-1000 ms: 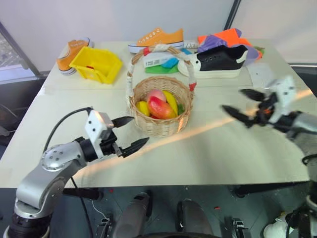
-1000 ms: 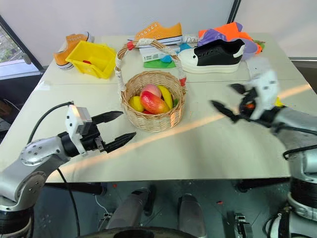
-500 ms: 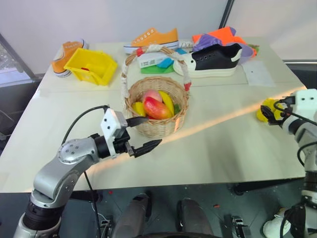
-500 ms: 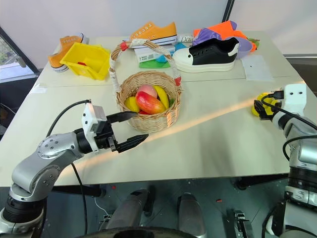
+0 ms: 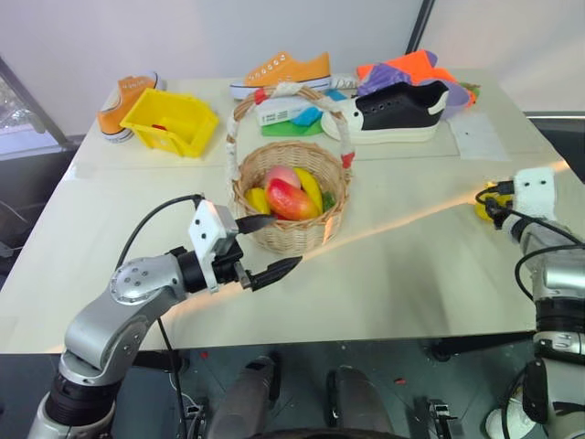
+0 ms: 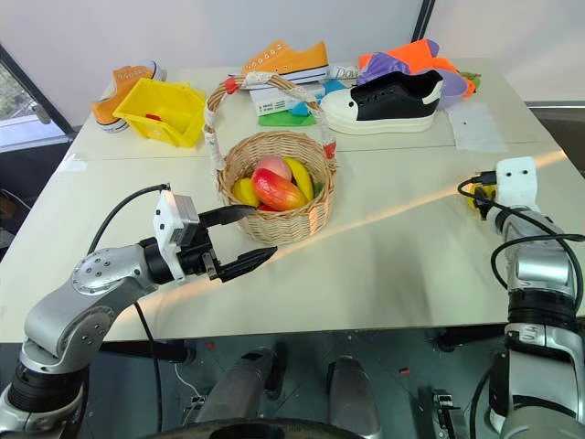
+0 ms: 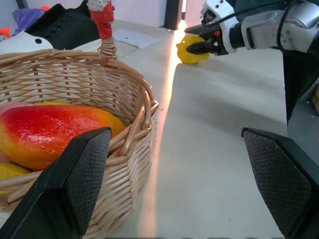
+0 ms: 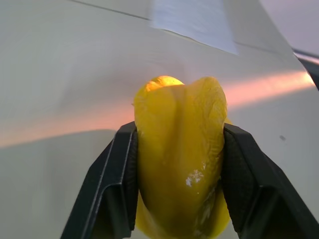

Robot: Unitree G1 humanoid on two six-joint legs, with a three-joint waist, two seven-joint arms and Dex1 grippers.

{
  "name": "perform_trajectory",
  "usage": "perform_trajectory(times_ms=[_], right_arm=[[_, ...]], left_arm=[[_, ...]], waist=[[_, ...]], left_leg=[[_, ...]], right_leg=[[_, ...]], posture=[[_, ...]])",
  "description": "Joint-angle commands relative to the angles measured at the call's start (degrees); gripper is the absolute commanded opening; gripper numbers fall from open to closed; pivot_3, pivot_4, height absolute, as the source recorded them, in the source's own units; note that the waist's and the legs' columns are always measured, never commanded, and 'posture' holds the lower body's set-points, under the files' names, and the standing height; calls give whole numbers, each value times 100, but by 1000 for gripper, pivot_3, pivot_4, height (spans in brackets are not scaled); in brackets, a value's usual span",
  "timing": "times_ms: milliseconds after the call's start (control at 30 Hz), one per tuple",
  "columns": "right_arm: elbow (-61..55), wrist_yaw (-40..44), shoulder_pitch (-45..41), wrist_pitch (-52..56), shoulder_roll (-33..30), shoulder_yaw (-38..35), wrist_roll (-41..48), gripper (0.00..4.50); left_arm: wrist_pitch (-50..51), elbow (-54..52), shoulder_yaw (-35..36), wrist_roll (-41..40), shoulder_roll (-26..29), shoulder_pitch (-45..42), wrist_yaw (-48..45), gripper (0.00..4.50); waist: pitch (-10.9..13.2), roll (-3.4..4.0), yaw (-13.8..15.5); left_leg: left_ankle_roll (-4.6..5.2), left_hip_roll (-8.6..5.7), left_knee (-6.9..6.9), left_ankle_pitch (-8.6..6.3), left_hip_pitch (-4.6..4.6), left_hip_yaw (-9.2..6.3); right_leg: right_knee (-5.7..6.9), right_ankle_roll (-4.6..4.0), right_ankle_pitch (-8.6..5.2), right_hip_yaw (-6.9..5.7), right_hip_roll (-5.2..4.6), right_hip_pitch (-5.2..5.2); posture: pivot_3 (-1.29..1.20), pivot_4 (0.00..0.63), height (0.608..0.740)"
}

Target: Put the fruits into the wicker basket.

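I'm working in what looks like a robot test lab: a plain pale bench (image 5: 384, 274) set against blank white screen walls (image 5: 228, 37), strewn with practice props such as odd single shoes (image 5: 402, 114) and a yellow plastic bin (image 5: 174, 119).

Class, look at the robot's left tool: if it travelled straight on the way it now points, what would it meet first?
Probably the wicker basket: the left tool points level with one finger at its wall. Depth is unclear; it might graze past.

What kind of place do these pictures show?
Probably a robot training or test room, not a home. A plain pale table stands before bare white walls and holds unrelated props: a wicker basket of toy fruits, loose shoes such as a black one, and a yellow bin.
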Motion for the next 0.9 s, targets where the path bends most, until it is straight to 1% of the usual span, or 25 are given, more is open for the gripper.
perform_trajectory(times_ms=[33, 100, 167, 200, 267, 333, 367, 400, 433, 500, 533, 600, 667, 700, 733, 767, 833, 867, 900], right_arm=[[-1243, 708, 162, -245, -372, 85, 99, 2219], [-2312, 1611, 407, -143, -518, 19, 789, 2219], [-3651, 2534, 605, 386, -657, -120, 2034, 2219], [-4026, 2749, 654, 615, -695, -179, 2432, 2219], [-4564, 2742, 340, 1226, -577, -194, 3320, 2219], [-4847, 2642, 50, 1604, -464, -102, 3825, 2219], [-4997, 2540, -187, 1735, -258, 189, 3952, 2219], [-5079, 2376, -416, 1830, -38, 539, 3891, 2219], [-5070, 2141, -687, 1784, 221, 1034, 3505, 2219], [-4935, 1817, -1024, 1721, 558, 1644, 2915, 2219], [-4710, 1580, -1216, 1731, 850, 1980, 2629, 2219], [-4256, 1186, -1492, 1734, 1248, 2535, 2030, 2219], [-3890, 887, -1657, 1587, 1533, 2800, 1545, 2219], [-3836, 811, -1708, 1495, 1652, 2818, 1430, 2684], [-3868, 797, -1721, 1444, 1745, 2766, 1413, 2850], [-3980, 829, -1700, 1396, 1769, 2707, 1411, 3129], [-4229, 995, -1589, 1170, 1667, 2607, 1359, 4126], [-4391, 1220, -1488, 1119, 1532, 2482, 1488, 4451], [-4581, 1509, -1349, 1174, 1351, 2244, 1775, 4451]], left_arm=[[-77, -117, 313, -40, 94, 87, 39, 4500], [-90, -11, 574, -86, 168, 176, 24, 4500], [-149, 133, 808, -42, 309, 321, -96, 4500], [-177, 173, 857, -19, 358, 366, -142, 4500], [-253, 316, 984, 29, 450, 420, -223, 4500], [-317, 415, 1070, 51, 505, 445, -266, 4500], [-337, 453, 1134, 43, 532, 448, -285, 4500], [-351, 470, 1179, 28, 553, 452, -299, 4500], [-360, 477, 1218, 12, 575, 463, -312, 4500], [-369, 473, 1247, 4, 590, 476, -318, 4500], [-360, 430, 1254, -2, 585, 499, -304, 4500], [-337, 340, 1258, -11, 561, 540, -255, 4500], [-317, 257, 1243, -13, 530, 577, -195, 4500], [-305, 201, 1227, -14, 513, 604, -158, 4500], [-292, 149, 1216, -20, 500, 627, -125, 4500], [-274, 102, 1210, -33, 485, 644, -88, 4500], [-243, 32, 1204, -63, 466, 667, -29, 4500], [-235, 11, 1198, -70, 462, 675, -10, 4500], [-230, -1, 1186, -77, 456, 677, 5, 4500]], waist=[[4, 7, 0], [6, 11, 3], [7, 11, -13], [7, 11, -20], [8, 5, -15], [10, 3, -13], [10, 3, -11], [8, -1, -13], [7, -2, -36], [6, -3, -88], [6, -3, -97], [6, -3, -114], [6, -3, -94], [6, -3, -92], [6, -3, -83], [6, -3, -83], [6, -3, -87], [6, -3, -89], [6, -3, -77]], left_leg=[[0, 0, -1, 0, 0, 0], [-1, 1, -4, 0, -1, 0], [0, 4, -7, -1, -2, -1], [0, 8, -11, -2, -1, -1], [-2, 15, -11, -4, 0, -3], [-12, 15, -9, -12, -1, -3], [-13, 14, -8, -13, -4, -3], [-14, 14, -7, -14, -3, -3], [-14, 15, -7, -15, 1, -3], [-15, 17, -11, -16, 4, -3], [-15, 17, -15, -16, 3, -2], [-15, 15, -18, -15, -2, -3], [-15, 13, -19, -14, -14, -3], [-16, 11, -20, -13, -17, -4], [-16, 8, -21, -12, -18, -4], [-16, 5, -21, -12, -22, -4], [-15, 2, -21, -11, -33, -5], [-16, 2, -20, -10, -38, -5], [-16, 2, -19, -10, -39, -5]], right_leg=[[2, 0, 0, 1, 0, -1], [4, 1, -1, 1, -1, -5], [5, 3, -2, 1, -1, -9], [5, 3, -2, 1, 2, -9], [5, 1, -3, 0, 4, -8], [0, -1, -4, 0, 3, -4], [-5, -3, -3, 1, 2, -5], [-10, -4, -3, 1, 2, -6], [-17, -7, -2, 2, 2, -10], [-18, -13, 1, 2, 1, -13], [-20, -13, 1, 2, -1, -21], [-24, -13, 2, 0, -1, -30], [-24, -12, 3, 0, 3, -45], [-23, -10, 5, -1, 4, -49], [-19, -6, 7, -1, 3, -51], [-17, 7, 14, -1, 2, -56], [-16, 42, 34, 0, 2, -65], [-16, 48, 38, 1, 2, -71], [-15, 51, 39, 1, 2, -71]], posture=[[0, 150, 740], [0, 150, 740], [0, 150, 740], [0, 150, 740], [0, 150, 740], [0, 150, 740], [0, 150, 740], [0, 150, 740], [0, 150, 740], [0, 150, 740], [0, 150, 740], [0, 150, 740], [0, 150, 740], [0, 150, 740], [0, 150, 740], [0, 150, 740], [0, 150, 740], [0, 150, 740], [0, 150, 740]])
